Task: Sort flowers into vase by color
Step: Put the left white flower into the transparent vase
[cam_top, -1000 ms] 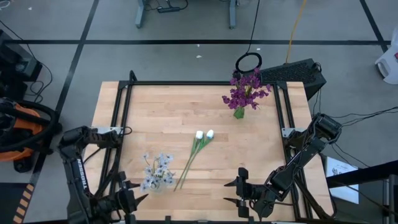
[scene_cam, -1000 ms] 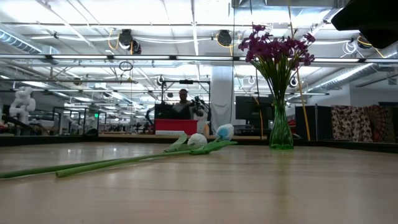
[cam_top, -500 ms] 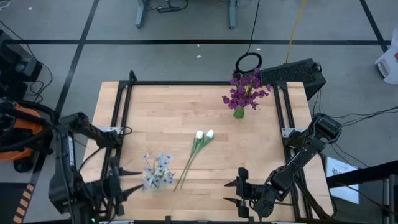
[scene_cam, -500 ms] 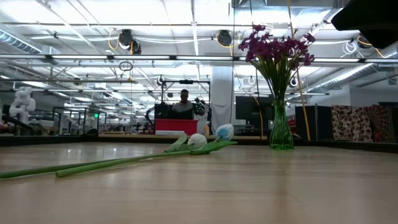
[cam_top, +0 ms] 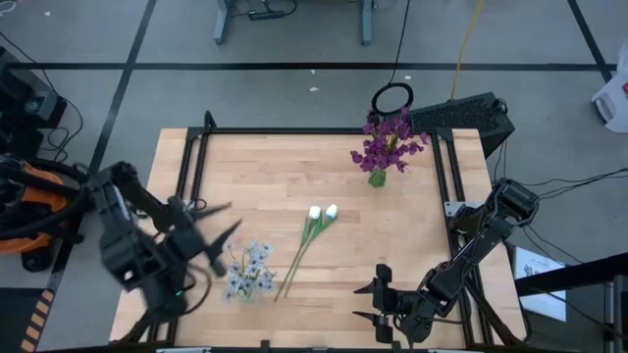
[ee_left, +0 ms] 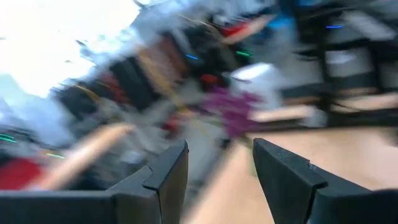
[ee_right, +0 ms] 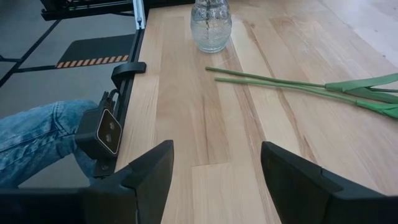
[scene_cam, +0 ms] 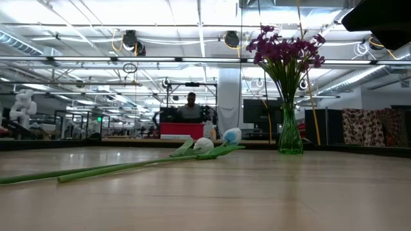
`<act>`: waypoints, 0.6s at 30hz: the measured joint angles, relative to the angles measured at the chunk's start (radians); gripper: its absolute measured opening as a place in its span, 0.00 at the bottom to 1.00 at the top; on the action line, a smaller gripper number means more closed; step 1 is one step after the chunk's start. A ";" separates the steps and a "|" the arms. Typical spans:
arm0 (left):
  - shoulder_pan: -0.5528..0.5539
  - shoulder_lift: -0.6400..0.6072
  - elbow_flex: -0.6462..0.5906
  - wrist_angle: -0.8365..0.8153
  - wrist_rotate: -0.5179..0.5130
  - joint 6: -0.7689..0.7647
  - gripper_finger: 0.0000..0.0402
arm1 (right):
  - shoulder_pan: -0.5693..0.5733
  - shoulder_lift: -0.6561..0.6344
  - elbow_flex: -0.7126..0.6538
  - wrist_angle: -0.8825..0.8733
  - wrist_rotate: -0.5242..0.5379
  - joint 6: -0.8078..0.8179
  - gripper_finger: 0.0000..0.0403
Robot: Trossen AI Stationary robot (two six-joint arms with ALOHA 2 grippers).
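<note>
2 white tulip-like artificial flowers on long green stems [cam_top: 312,233] are seen lying flat at the centre of the light wooden surface [cam_top: 294,167], side by side, stems running toward 7 o'clock; neither is sorted yet. The purple artificial blossom bunch [cam_top: 386,143] is stood upright in a green glass vase [scene_cam: 290,133] at 1 o'clock, already grouped by colour. The pale blue-lavender small-blossom sprig [cam_top: 249,267] is set in a clear glass vase [ee_right: 211,26] at 7 o'clock. The left end effector [cam_top: 218,233] is raised at 8 o'clock, just beside the sprig, arm bent and angled inward, fingers apart, nothing held. The right end effector [cam_top: 378,296] is parked low at 5 o'clock, arm folded, fingers spread, empty. The tulips are probably the next pick.
</note>
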 joint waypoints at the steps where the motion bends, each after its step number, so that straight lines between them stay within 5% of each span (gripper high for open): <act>1: 0.030 -0.001 0.000 0.000 -0.027 0.028 0.47 | 0.000 0.000 0.000 0.000 0.000 0.001 0.58; 7: 0.207 0.002 -0.036 0.000 0.005 -0.053 0.47 | 0.000 0.000 0.000 0.000 -0.001 0.000 0.58; 14: 0.371 -0.012 -0.082 0.017 0.291 0.070 0.39 | 0.000 0.000 0.000 -0.001 -0.003 0.000 0.58; 18: 0.435 -0.044 -0.145 0.187 0.439 0.234 0.31 | 0.000 0.000 0.000 -0.001 -0.003 -0.011 0.58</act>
